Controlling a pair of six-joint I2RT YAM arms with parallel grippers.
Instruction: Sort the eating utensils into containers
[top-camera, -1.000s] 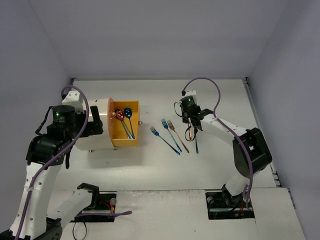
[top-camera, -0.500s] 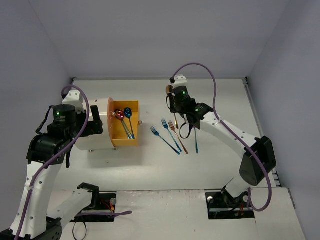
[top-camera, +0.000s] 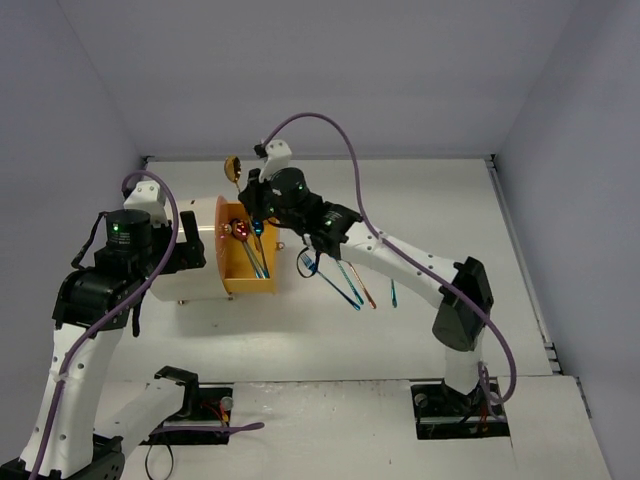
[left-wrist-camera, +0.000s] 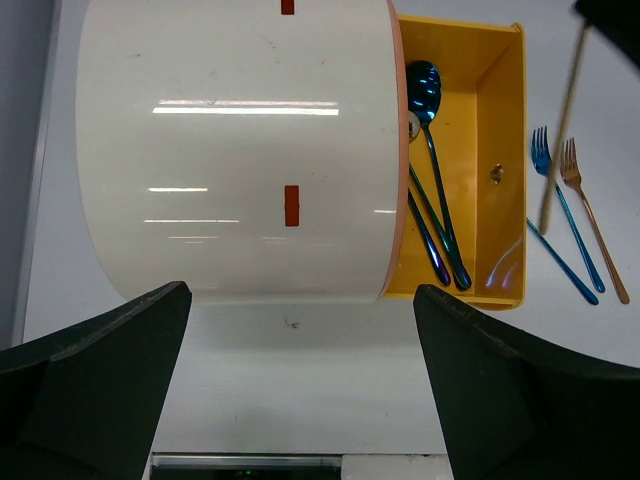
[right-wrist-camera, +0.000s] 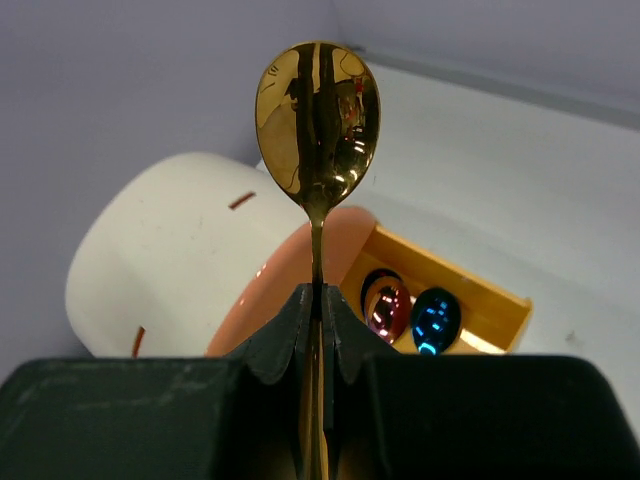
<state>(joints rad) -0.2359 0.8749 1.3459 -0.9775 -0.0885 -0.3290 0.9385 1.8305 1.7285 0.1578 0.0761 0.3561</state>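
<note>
While the left wrist sees only its handle, the right claw (right-wrist-camera: 318, 298) grips a gold spoon (right-wrist-camera: 318, 110)

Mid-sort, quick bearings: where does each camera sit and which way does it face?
Top external: above and behind the bases, looking down on the table; left arm and right arm show, right gripper by the orange drawer.
Left wrist: above the white drum, facing straight down on it and the drawer; the left gripper, open, frames the bottom.
Right wrist: looks along its shut fingers up the gold spoon they hold, drum beyond.
Shared: all three show the drawer's blue spoon.
</note>
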